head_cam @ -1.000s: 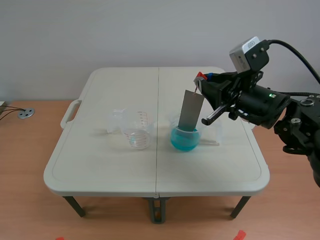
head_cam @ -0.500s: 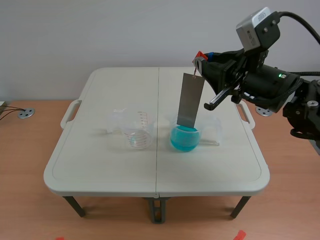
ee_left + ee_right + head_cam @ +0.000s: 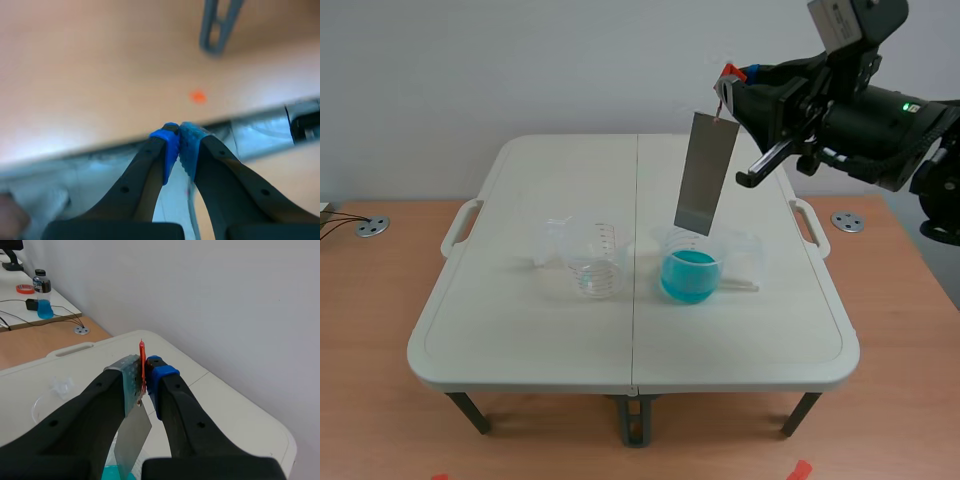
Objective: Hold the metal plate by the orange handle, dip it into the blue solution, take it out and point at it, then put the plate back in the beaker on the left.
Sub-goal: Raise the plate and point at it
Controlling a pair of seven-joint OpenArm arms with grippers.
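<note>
Right claw: clenched on the orange handle, which stands pinched between its two pads. The arm comes in from the right and is raised high, well above the surface.

Metal plate: hangs under the right claw from the handle. It is a flat grey strip, slightly tilted, with its lower end further from the claw's arm than its upper end. The lower edge is out of the blue solution and close above the beaker rim; whether it touches the rim cannot be told.

Right beaker: stands upright on the surface, below the right claw and just under the plate's lower end. It is part-filled with the blue solution.

Left beaker: clear, with red graduation marks. It stands upright on the surface beside the right beaker, on the side away from the right claw and apart from the plate.

Left claw: clenched on nothing, its blue pads touching at the tips. It is out of the scene view. Ahead of it lie the wooden floor, an orange tape mark and a grey table leg. Pale blurred shapes lie under it; what they are cannot be told.

Far ahead of the right claw a bottle of blue liquid stands on a side bench.
</note>
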